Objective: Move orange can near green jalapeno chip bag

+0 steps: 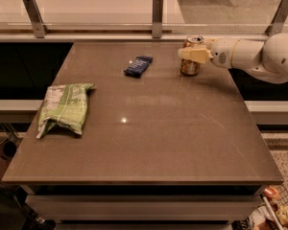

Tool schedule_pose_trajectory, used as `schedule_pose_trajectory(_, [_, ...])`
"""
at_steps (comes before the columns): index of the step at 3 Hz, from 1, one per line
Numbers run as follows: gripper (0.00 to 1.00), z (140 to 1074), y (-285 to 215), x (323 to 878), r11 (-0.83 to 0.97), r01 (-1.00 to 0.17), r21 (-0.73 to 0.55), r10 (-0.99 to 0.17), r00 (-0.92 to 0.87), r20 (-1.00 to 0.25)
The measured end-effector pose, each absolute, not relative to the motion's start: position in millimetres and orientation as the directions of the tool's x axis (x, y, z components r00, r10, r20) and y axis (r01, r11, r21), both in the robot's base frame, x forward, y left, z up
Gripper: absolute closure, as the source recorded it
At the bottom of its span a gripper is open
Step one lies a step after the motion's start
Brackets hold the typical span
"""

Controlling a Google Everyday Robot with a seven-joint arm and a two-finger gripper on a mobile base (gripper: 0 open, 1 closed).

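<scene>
Near left: green jalapeno chip bag (62,107), lying flat and crinkled. Table (158,143): smooth, glossy brown, likely low friction. Far right: orange can (189,69), upright, well apart from the bag. It is probably rigid, thin-walled and slick, best held mid-body. Gripper (192,55) sits at the can's middle; closure cannot be told. Glass rail (157,13) beyond.

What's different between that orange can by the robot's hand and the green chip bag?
The orange can stands upright; the green jalapeno chip bag lies flat. The can is small and narrow, the bag much wider and wrinkled. The can sits at the back right of the view with the gripper at it; the bag lies alone near the left edge. Both rest on the same table.
</scene>
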State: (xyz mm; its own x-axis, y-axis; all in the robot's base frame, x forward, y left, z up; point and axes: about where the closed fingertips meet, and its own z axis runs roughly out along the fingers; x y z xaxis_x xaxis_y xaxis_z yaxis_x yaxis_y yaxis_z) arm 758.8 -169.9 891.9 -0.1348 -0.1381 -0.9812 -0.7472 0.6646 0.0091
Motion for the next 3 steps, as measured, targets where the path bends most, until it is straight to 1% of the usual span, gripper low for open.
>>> schedule_pose_trajectory(2, [0.87, 890.5, -163.5, 759.7, 0.658, -0.753, 0.012, -0.137, -0.136, -0.981])
schedule_pose_trajectory(3, [1.0, 889.9, -160.3, 760.1, 0.654, -0.756, 0.013, -0.137, -0.136, -0.981])
